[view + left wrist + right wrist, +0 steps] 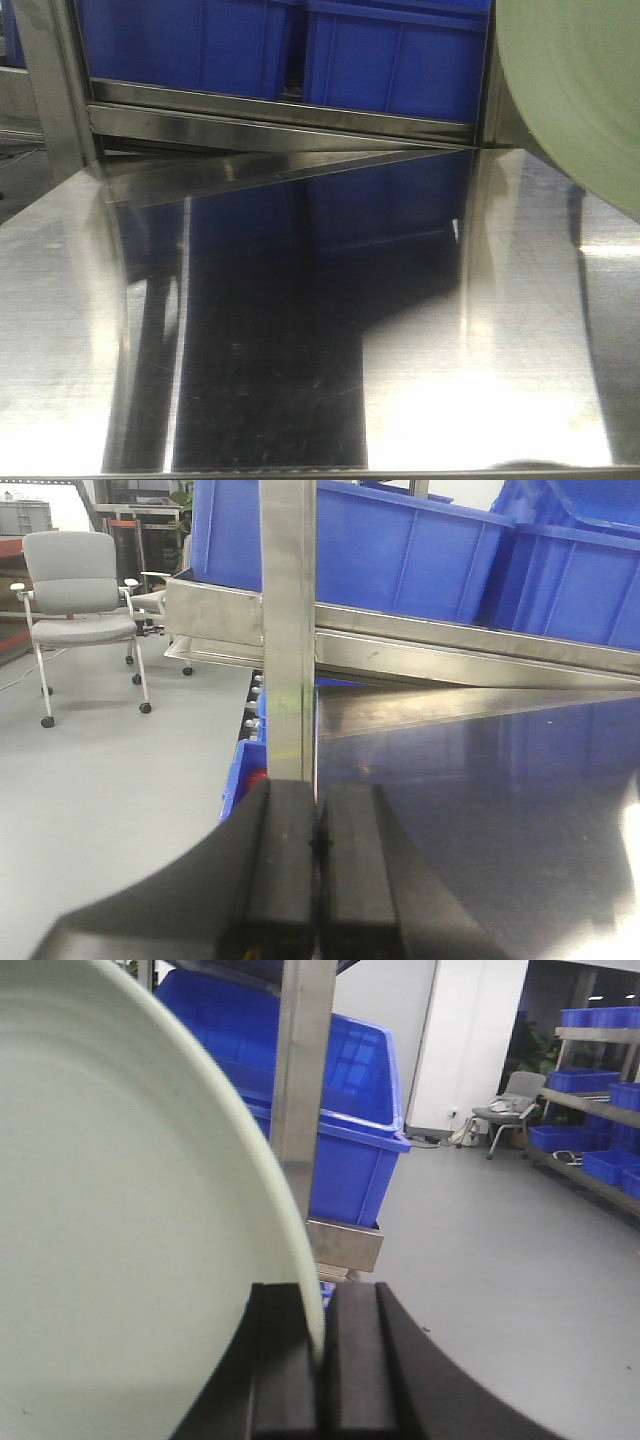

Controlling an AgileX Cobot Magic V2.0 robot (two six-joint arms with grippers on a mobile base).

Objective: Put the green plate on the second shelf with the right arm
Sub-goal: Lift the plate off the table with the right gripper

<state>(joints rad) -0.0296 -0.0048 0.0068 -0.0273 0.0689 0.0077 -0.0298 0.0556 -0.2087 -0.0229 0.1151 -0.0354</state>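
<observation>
The green plate (120, 1220) is pale sage and fills the left of the right wrist view, held on edge. My right gripper (322, 1310) is shut on the plate's rim, which sits between the two black fingers. In the front view the plate (580, 90) shows at the top right, tilted, above the right side of the steel shelf (300, 330). The right gripper itself is not seen there. My left gripper (318, 820) is shut and empty, low over the steel shelf (480, 780) near a shelf post (288, 630).
Blue plastic bins (300, 50) stand on the shelf level behind and above the steel surface. A steel upright (305, 1080) and a blue bin (340, 1110) are just past the plate. An office chair (80, 600) stands on the grey floor to the left.
</observation>
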